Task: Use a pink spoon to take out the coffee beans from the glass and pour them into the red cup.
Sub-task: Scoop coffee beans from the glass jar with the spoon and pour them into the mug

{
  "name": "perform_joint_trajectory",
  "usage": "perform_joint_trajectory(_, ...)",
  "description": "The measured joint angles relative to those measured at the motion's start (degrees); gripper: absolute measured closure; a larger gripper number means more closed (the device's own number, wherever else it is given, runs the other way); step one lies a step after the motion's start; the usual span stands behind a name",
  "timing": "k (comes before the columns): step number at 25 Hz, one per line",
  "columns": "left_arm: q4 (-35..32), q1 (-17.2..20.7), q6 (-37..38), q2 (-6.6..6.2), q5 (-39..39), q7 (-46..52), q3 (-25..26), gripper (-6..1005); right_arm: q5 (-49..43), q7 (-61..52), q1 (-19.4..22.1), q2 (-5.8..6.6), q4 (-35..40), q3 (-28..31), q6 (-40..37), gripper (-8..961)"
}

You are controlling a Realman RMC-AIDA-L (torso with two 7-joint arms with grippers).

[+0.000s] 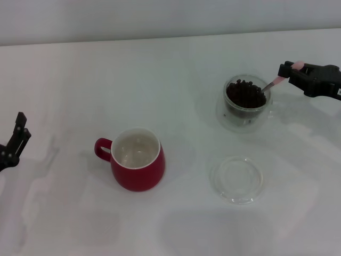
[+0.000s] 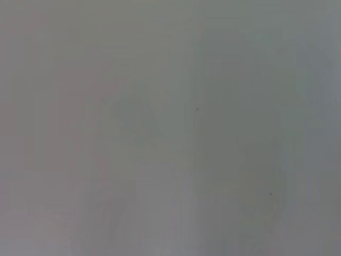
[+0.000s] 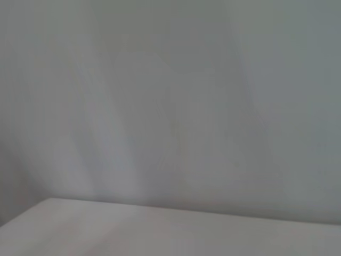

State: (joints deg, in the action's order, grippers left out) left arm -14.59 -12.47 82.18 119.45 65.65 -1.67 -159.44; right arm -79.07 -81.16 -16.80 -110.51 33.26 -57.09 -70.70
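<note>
In the head view the glass [image 1: 245, 106] stands at the right, full of dark coffee beans [image 1: 245, 94]. My right gripper [image 1: 292, 72] is just right of the glass and is shut on the pink spoon [image 1: 278, 80] by its pale pink handle. The spoon slants down into the glass, and its bowl is hidden among the beans. The red cup [image 1: 137, 160] stands in the middle, its white inside empty, its handle pointing left. My left gripper [image 1: 17, 137] is parked at the table's left edge. Both wrist views show only blank pale surface.
A flat shallow clear glass dish [image 1: 237, 178] lies in front of the glass, between it and the table's near edge. The white table [image 1: 80, 80] runs back to a pale wall.
</note>
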Motion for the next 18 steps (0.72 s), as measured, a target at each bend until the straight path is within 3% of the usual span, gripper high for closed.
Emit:
perform_joint_trajectory(11,0.00,0.17,0.00,0.00,0.00,0.00,-0.04,138,-1.71,-13.83,-1.71,1.00,0.13,-0.04,1.00,808)
perform_joint_trajectory(18,0.00,0.17,0.00,-0.09,0.00,0.00,0.06,137,-2.58,-17.67,-1.97,0.82,0.24,-0.04,3.17,808)
